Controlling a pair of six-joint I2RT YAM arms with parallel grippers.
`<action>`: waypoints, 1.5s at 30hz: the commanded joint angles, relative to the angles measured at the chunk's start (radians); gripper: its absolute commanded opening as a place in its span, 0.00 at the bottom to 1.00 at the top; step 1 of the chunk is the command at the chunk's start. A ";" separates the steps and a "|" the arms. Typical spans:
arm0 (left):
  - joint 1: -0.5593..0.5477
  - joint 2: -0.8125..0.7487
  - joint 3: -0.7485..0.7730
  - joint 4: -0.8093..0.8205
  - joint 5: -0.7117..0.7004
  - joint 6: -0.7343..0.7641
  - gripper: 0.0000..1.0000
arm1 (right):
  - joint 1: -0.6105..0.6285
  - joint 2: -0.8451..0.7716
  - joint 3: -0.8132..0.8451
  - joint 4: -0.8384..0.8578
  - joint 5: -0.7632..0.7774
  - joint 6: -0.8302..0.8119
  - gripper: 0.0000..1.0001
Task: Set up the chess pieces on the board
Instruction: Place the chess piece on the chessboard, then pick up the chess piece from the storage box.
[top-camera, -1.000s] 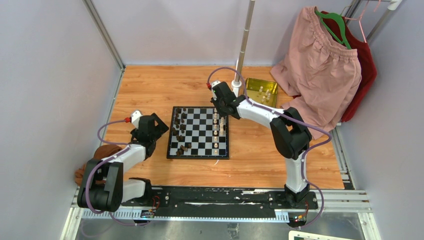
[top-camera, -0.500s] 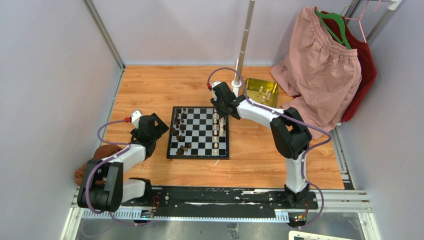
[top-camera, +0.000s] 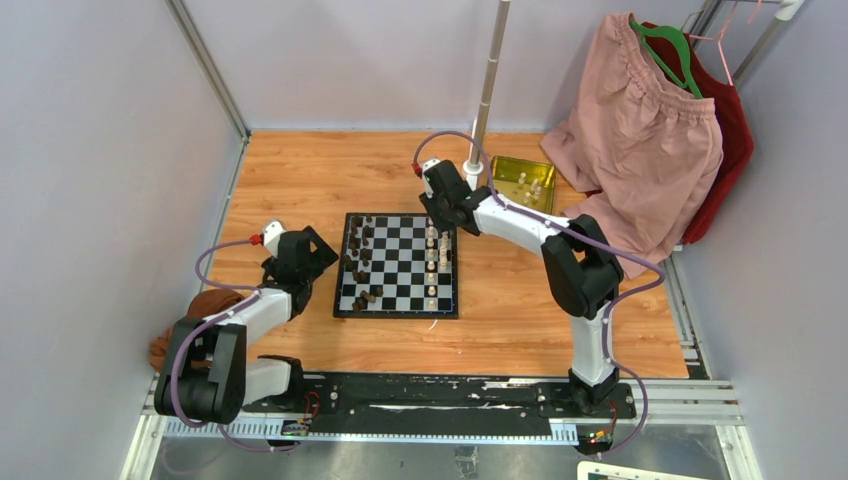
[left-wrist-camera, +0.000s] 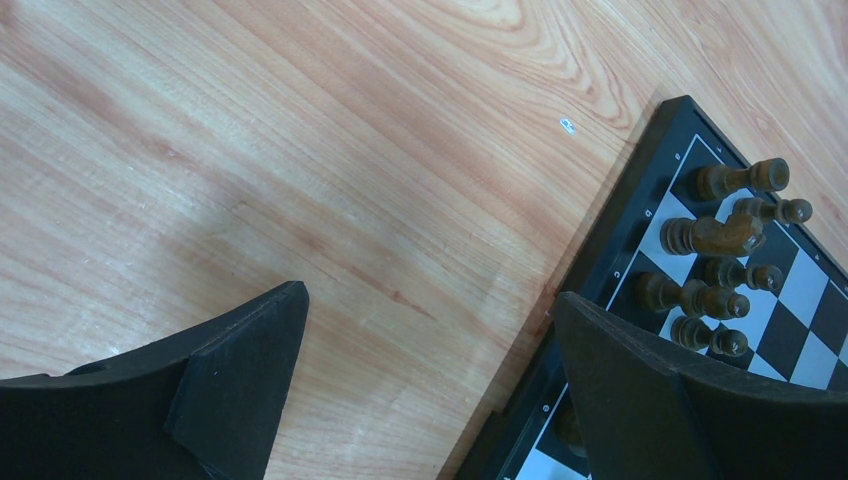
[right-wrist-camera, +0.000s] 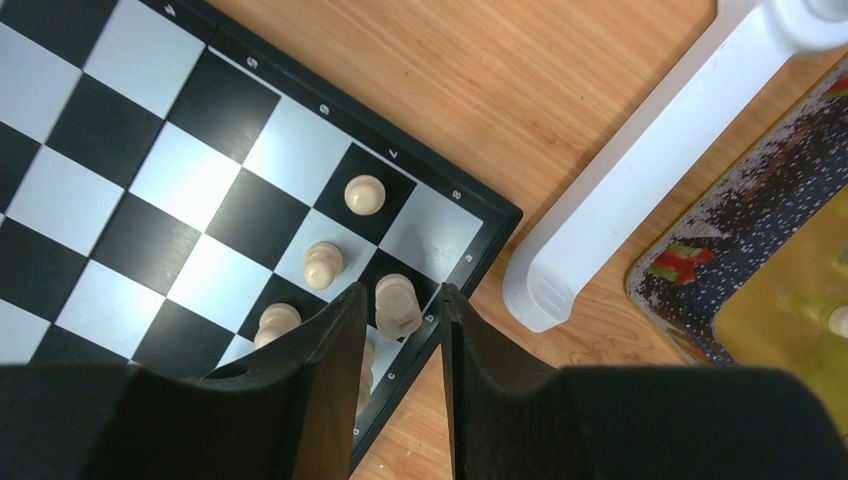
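The board (top-camera: 396, 313) lies mid-table, with dark chess pieces (top-camera: 358, 245) along its left side and cream chess pieces (top-camera: 437, 250) along its right. My right gripper (top-camera: 443, 222) hovers over the board's far right corner. In the right wrist view it (right-wrist-camera: 403, 292) is open, and a cream piece (right-wrist-camera: 397, 305) stands free on a dark square just below its tips, beside other cream pieces (right-wrist-camera: 323, 264). My left gripper (left-wrist-camera: 428, 300) is wide open and empty over bare wood, beside the board's left border (left-wrist-camera: 620, 240) and several dark pieces (left-wrist-camera: 720, 240).
A gold tin (top-camera: 522, 182) holding a few cream pieces sits behind the board on the right, next to a white pole base (right-wrist-camera: 640, 170). Pink shorts (top-camera: 640, 140) hang at the back right. A brown object (top-camera: 200, 305) lies by the left arm.
My right gripper's jaws have spread apart and pulled slightly toward the far edge, leaving the cream piece standing on the board. The left arm has not moved.
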 joint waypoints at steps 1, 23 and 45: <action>-0.008 -0.006 0.007 0.021 -0.010 0.015 1.00 | 0.006 -0.033 0.054 -0.025 0.022 -0.017 0.38; -0.008 -0.002 0.010 0.021 -0.010 0.016 1.00 | -0.391 0.042 0.207 0.053 0.043 0.007 0.53; -0.022 -0.002 0.014 0.021 -0.021 0.019 1.00 | -0.481 0.205 0.284 0.068 0.039 0.020 0.53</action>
